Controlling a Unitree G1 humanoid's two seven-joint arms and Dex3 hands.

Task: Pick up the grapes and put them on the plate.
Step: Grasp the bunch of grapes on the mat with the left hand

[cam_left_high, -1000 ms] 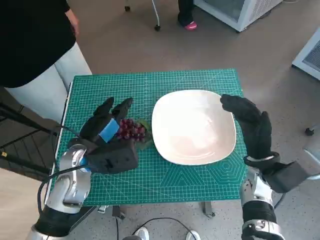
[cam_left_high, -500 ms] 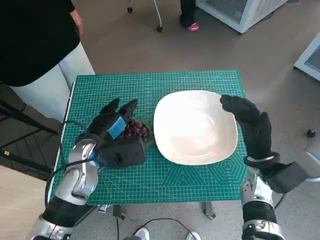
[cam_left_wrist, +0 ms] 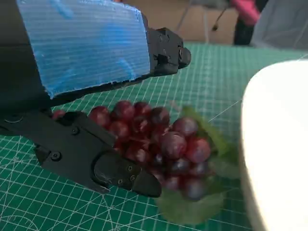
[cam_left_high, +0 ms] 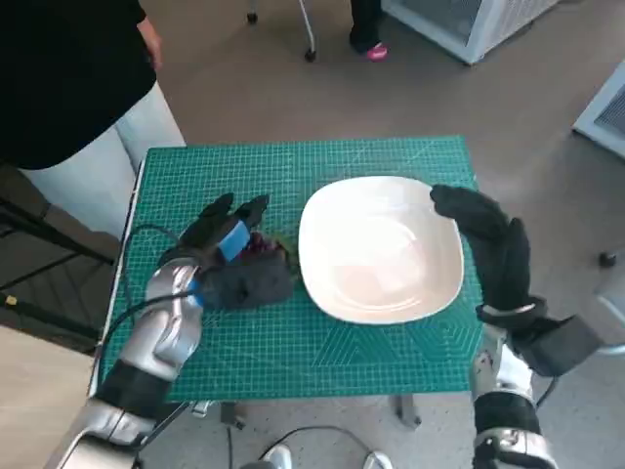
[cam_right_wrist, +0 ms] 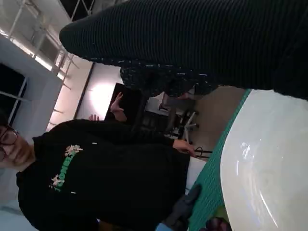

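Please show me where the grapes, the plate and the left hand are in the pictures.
grapes [cam_left_wrist: 161, 142]: left wrist view, on the middle of the dark red bunch.
plate [cam_left_high: 444, 269]: head view, on the white rim at its right side.
left hand [cam_left_high: 229, 256]: head view, on the hand's back, beside the blue tape.

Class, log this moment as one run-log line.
left hand: around grapes, on mat | right hand: at plate edge | plate: empty

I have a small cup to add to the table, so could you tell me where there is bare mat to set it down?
The widest free patch is the far strip of the green mat, beyond the plate and left hand. The near strip in front of both is also bare. It is crowded mid-mat, where the left hand surrounds the grapes beside the plate, and at the plate's right edge by the right hand.
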